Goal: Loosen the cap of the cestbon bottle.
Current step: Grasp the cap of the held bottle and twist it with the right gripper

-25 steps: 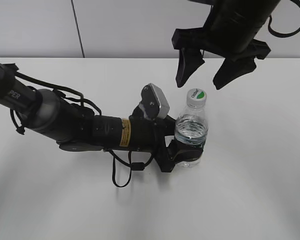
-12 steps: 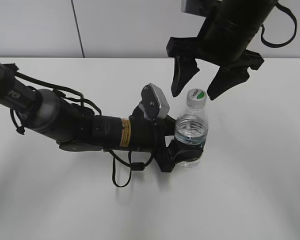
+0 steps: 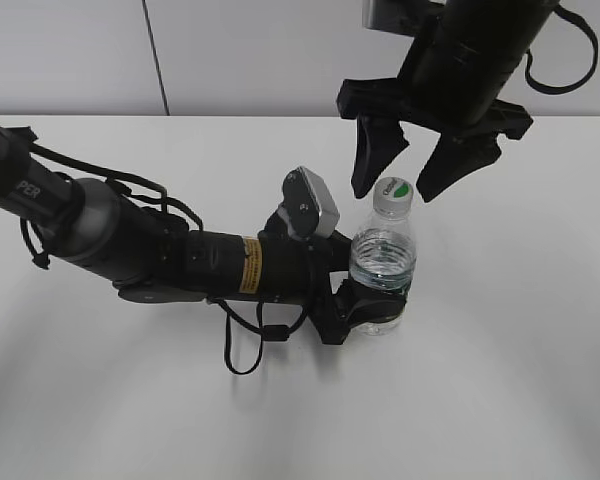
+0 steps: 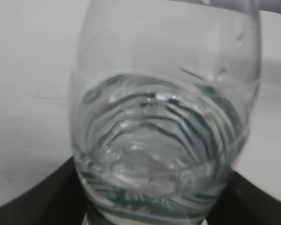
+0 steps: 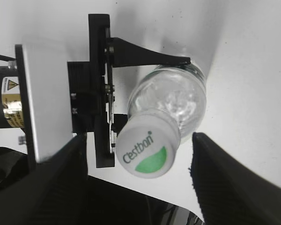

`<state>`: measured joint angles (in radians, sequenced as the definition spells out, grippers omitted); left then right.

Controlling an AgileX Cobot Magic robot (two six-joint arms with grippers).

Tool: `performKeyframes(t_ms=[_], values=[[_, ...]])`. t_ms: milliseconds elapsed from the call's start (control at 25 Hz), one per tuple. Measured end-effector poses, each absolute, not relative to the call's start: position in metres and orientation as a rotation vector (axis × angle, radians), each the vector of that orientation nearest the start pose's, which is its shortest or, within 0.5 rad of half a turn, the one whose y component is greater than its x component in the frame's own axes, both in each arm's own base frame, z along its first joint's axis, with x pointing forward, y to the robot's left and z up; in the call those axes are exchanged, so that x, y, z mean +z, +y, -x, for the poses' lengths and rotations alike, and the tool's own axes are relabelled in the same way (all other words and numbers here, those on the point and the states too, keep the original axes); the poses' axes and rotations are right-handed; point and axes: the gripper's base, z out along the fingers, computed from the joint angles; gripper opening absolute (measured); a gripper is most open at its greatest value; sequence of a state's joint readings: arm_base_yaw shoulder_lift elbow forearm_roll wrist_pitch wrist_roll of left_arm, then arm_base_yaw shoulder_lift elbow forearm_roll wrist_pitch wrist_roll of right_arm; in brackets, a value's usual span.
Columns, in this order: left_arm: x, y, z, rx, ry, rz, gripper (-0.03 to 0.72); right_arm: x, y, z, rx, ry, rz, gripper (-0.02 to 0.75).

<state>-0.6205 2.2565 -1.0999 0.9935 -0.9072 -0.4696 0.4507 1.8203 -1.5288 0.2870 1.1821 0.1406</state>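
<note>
Cestbon bottle (image 3: 382,270) stands upright on the white table (image 3: 500,380), clamped low down by the left gripper (image 3: 365,305). Clear ribbed plastic, water inside, white cap (image 3: 393,194) with a green half-disc. Right gripper (image 3: 408,170) hangs spread open, fingers either side of the cap, apparently not touching.

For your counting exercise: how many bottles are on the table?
1. The cestbon bottle stands upright near the table's middle, its lower body held by the left gripper. None appears hidden.

A lab-style robot test bench: a bare white table (image 3: 500,380) against a plain white panelled wall (image 3: 230,50), with two black robot arms working over it
</note>
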Motion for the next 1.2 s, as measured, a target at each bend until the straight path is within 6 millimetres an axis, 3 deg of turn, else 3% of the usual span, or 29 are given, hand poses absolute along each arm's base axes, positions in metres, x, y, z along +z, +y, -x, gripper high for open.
performKeyframes(t_ms=[360, 640, 800, 1040, 1200], values=[[0.0775, -0.2871, -0.2985, -0.939, 1.573, -1.283, 0.513, 0.2656, 0.1850, -0.3275, 0.466, 3.010, 0.389, 0.489], [0.0775, -0.2871, -0.2985, -0.939, 1.573, -1.283, 0.513, 0.2652, 0.1845, -0.3278, 0.453, 2.999, 0.438, 0.312], [0.0775, -0.2871, -0.2985, -0.939, 1.574, -1.282, 0.513, 0.2652, 0.1844, -0.3278, 0.449, 2.984, 0.498, 0.305], [0.0775, -0.2871, -0.2985, -0.939, 1.574, -1.282, 0.513, 0.2651, 0.1843, -0.3279, 0.428, 2.897, 0.780, 0.305], [0.0775, -0.2871, -0.2985, -0.939, 1.574, -1.282, 0.513, 0.2651, 0.1842, -0.3279, 0.395, 2.733, 1.154, 0.305]])
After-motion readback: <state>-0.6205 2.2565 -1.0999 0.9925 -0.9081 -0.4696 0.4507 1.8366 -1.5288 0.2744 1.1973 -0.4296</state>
